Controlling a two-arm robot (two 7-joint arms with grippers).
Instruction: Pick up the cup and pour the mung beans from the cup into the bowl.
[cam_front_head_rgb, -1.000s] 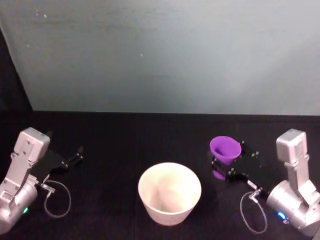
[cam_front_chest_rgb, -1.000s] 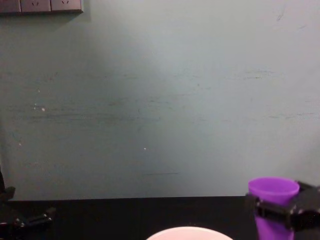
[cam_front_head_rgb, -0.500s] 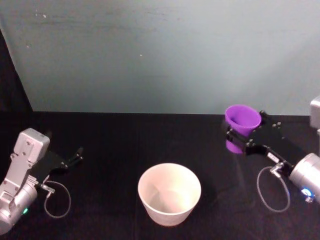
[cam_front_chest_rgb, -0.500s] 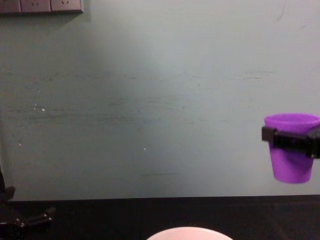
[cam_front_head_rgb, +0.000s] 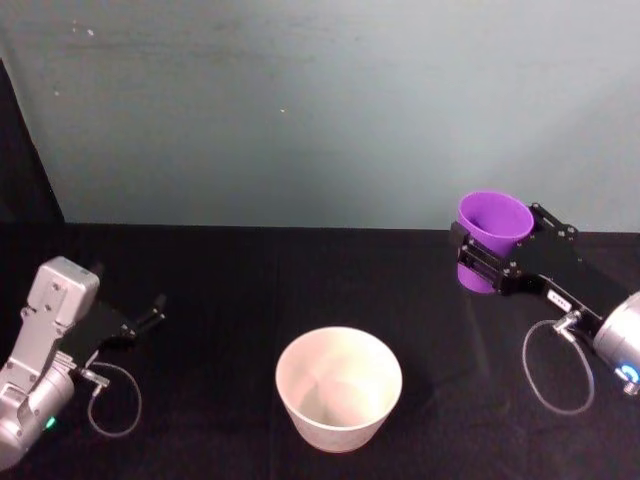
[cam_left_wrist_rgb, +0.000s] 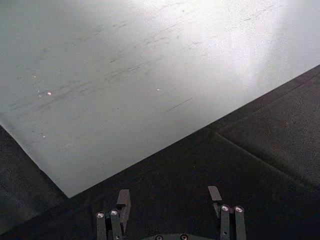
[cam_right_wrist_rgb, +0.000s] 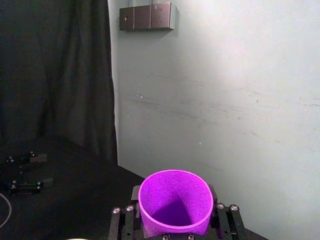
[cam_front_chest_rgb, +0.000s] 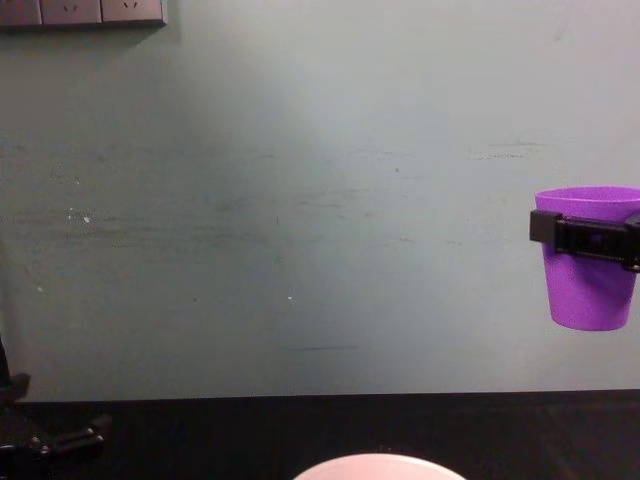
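Note:
The purple cup (cam_front_head_rgb: 492, 232) hangs upright in the air at the right, well above the black table, with my right gripper (cam_front_head_rgb: 490, 262) shut around its wall. From the chest view the cup (cam_front_chest_rgb: 587, 270) floats high at the right edge, a black finger (cam_front_chest_rgb: 578, 236) banding it. The right wrist view looks down into the cup (cam_right_wrist_rgb: 174, 206); no beans are discernible in its purple interior. The white bowl (cam_front_head_rgb: 339, 387) stands on the table at front centre, to the left of and below the cup; its rim (cam_front_chest_rgb: 378, 464) peeks up in the chest view. My left gripper (cam_front_head_rgb: 150, 310) rests open at the far left.
A pale wall (cam_front_head_rgb: 320, 110) rises behind the black table (cam_front_head_rgb: 250, 280). Grey wall outlets (cam_front_chest_rgb: 80, 12) sit at the upper left. A dark curtain (cam_right_wrist_rgb: 55, 75) hangs to the side. Loose cables (cam_front_head_rgb: 555, 365) loop by both arms.
My right gripper has lifted the cup off the table, carrying it up and to the right. The bowl and the left arm have stayed put.

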